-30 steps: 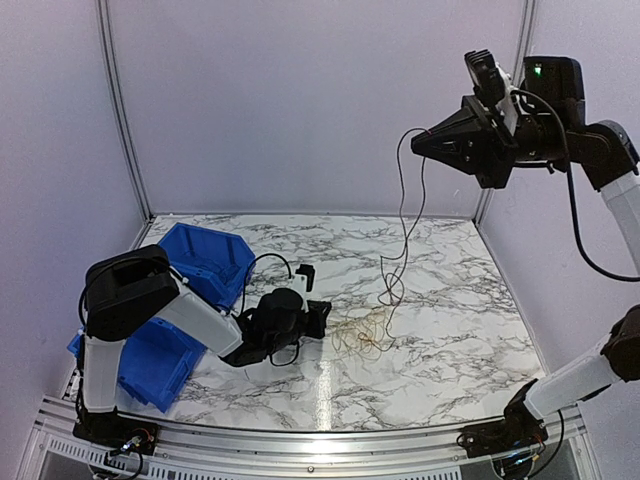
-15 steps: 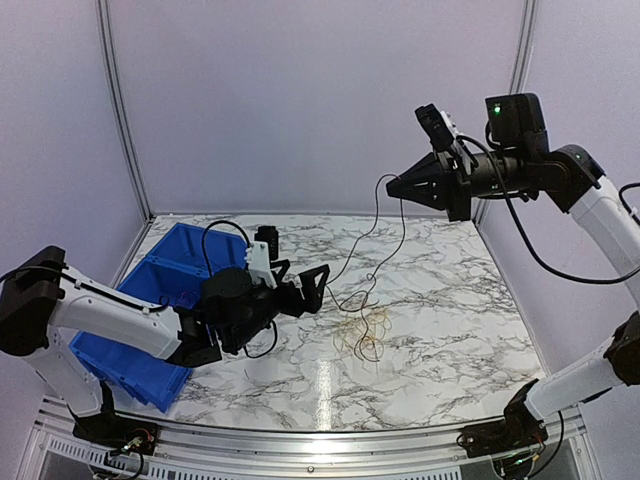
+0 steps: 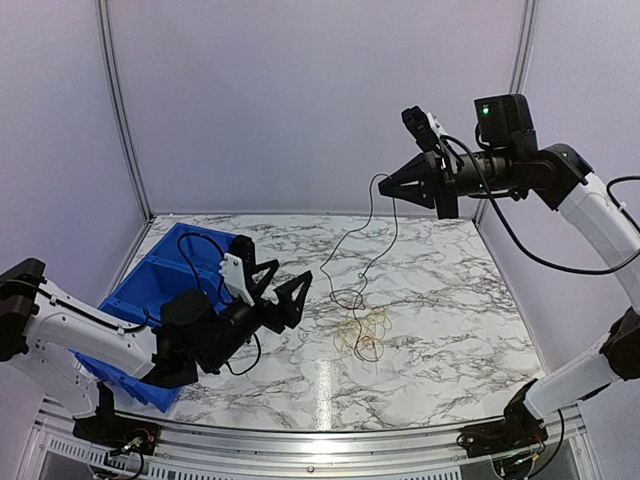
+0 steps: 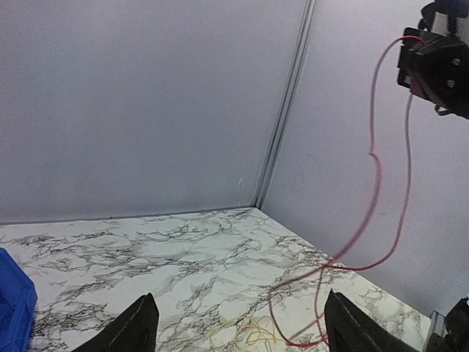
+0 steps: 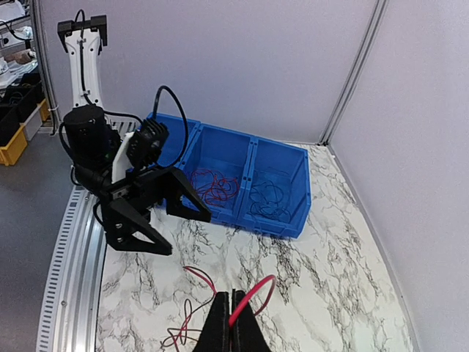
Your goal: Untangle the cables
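Observation:
A tan tangle of cables [image 3: 362,335] lies mid-table, also low in the left wrist view [image 4: 253,334]. One red cable [image 3: 358,230] hangs from my raised right gripper [image 3: 385,188], which is shut on it [image 5: 233,297]; the cable's lower loops [image 5: 172,330] rest on the marble beside the tangle. The same red cable [image 4: 377,176] droops across the left wrist view. My left gripper [image 3: 283,285] is open, held above the table left of the tangle with nothing between its fingers [image 4: 240,308].
A blue bin [image 3: 165,270] with several compartments stands at the left. In the right wrist view one compartment holds red cables [image 5: 216,187] and the one beside it holds dark cables [image 5: 267,199]. Walls close off the table's back and sides.
My left gripper has opened, lifted and drawn back to the left, away from the tangle. My right gripper has moved left and slightly lower with the red cable, which now hangs slacker.

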You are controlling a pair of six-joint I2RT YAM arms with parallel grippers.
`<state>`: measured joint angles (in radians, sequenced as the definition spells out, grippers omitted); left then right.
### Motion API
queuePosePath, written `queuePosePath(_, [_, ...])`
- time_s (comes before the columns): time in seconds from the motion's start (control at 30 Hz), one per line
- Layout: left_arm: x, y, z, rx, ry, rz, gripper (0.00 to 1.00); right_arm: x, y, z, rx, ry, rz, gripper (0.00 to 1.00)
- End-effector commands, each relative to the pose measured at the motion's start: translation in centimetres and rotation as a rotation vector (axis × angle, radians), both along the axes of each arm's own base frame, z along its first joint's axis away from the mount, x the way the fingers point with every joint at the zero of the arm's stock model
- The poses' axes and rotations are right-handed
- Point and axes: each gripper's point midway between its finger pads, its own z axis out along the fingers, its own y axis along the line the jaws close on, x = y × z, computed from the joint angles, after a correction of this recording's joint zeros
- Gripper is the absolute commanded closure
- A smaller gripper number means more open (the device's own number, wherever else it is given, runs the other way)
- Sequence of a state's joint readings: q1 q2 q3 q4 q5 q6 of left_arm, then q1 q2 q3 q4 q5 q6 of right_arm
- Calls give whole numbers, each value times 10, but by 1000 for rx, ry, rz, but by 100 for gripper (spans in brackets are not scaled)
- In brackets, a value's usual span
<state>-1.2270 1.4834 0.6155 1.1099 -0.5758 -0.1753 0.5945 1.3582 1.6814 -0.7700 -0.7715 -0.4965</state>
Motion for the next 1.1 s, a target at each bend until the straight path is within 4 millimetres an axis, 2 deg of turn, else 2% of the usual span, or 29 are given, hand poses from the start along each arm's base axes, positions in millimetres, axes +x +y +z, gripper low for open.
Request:
queuePosePath(0.0, [-32, -10, 19, 4, -119, -61, 19, 9, -1, 7, 14, -15, -37, 100])
queuePosePath(0.13, [-41, -33, 9, 52, -131, -91, 18, 10, -1, 5, 11, -11, -37, 100])
queuePosePath(0.23, [-23, -36, 1, 50, -85, 25, 18, 10, 0, 4, 10, -7, -32, 100])
queuePosePath(0.37, [3, -47, -11, 40, -20, 129, 23, 6, 0, 7, 17, -4, -17, 100])
queuePosePath(0.57, [46, -59, -40, -38, 82, 174, 31, -7, -4, 18, 38, -10, 17, 100])
queuePosePath(0.67, [64, -69, -66, -24, 117, 169, 33, -18, -6, 34, 63, -29, 47, 100])
queuePosePath(0.83, [77, -88, -111, 42, 176, 160, 35, -35, -15, 80, 128, -104, 74, 100])
queuePosePath(1.0, [91, -87, -140, 93, 209, 184, 37, -53, -29, 116, 196, -151, 120, 100])
queuePosePath(1.07, [96, -84, -147, 97, 223, 190, 37, -55, -33, 122, 207, -166, 117, 100])
